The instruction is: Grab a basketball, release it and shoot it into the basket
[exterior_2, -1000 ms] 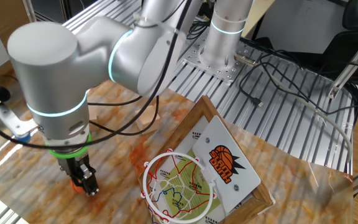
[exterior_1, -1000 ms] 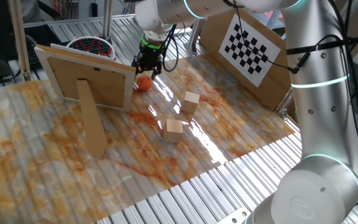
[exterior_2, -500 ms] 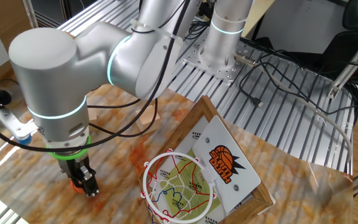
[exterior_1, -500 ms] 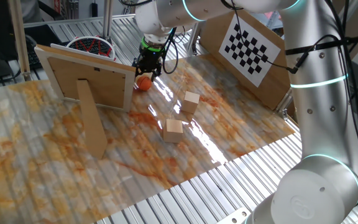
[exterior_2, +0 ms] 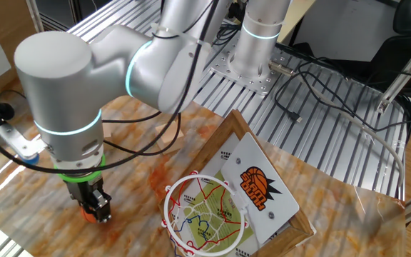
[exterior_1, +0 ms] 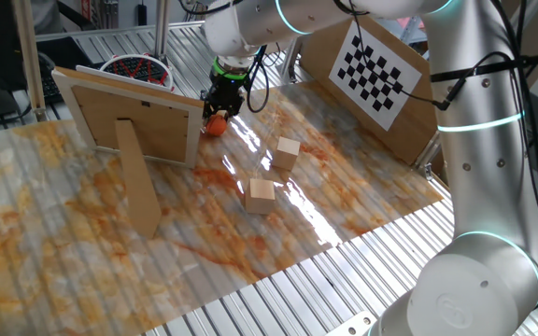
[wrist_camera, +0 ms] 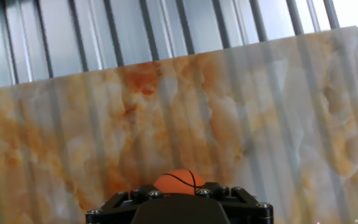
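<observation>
The basketball [exterior_1: 214, 125] is a small orange ball with black lines on the marbled tabletop, just right of the framed wooden board. My gripper [exterior_1: 219, 110] stands right over it with its jaws apart on either side, fingertips low at the ball. In the other fixed view the gripper [exterior_2: 95, 208] is down at the tabletop with the ball [exterior_2: 86, 212] showing orange beside its fingers. In the hand view the ball [wrist_camera: 179, 180] sits centred just past the black gripper body. The basket [exterior_2: 205, 214], a white-rimmed hoop with red and dark netting, hangs on the front of the board; it also shows behind the board [exterior_1: 136, 66].
The framed wooden board with its prop [exterior_1: 129, 140] stands left of the ball. Two tan wooden cubes [exterior_1: 288, 151] [exterior_1: 261, 195] lie to the right. A checkerboard panel [exterior_1: 376, 70] leans at the back right. Metal slats surround the marbled top.
My gripper has shifted slightly lower onto the ball. The ball has stayed in place.
</observation>
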Available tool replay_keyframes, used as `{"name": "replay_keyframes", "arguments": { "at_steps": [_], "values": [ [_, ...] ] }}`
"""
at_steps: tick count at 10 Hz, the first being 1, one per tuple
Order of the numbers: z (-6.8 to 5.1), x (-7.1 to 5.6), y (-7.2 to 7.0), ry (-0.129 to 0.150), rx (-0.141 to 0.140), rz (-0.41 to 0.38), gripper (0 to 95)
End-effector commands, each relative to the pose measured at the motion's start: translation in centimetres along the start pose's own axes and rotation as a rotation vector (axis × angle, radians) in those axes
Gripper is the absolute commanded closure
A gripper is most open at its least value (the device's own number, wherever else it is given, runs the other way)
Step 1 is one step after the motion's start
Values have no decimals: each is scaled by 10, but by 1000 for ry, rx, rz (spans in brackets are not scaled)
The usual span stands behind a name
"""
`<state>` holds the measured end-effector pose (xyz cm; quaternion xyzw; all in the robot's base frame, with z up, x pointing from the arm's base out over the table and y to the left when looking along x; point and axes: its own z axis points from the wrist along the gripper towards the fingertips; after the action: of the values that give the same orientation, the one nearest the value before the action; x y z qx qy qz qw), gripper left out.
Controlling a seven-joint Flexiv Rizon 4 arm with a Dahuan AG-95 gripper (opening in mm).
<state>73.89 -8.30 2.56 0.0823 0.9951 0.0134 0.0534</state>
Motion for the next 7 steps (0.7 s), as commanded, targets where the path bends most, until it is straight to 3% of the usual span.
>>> {"name": "replay_keyframes", "arguments": {
  "at_steps": [1,4,7],
  "values": [
    [0,-1,0,-3,-10,8,950],
    [-8,-2,2,15,-11,15,950],
    [-33,-3,8,45,-1,35,950]
  ]
}}
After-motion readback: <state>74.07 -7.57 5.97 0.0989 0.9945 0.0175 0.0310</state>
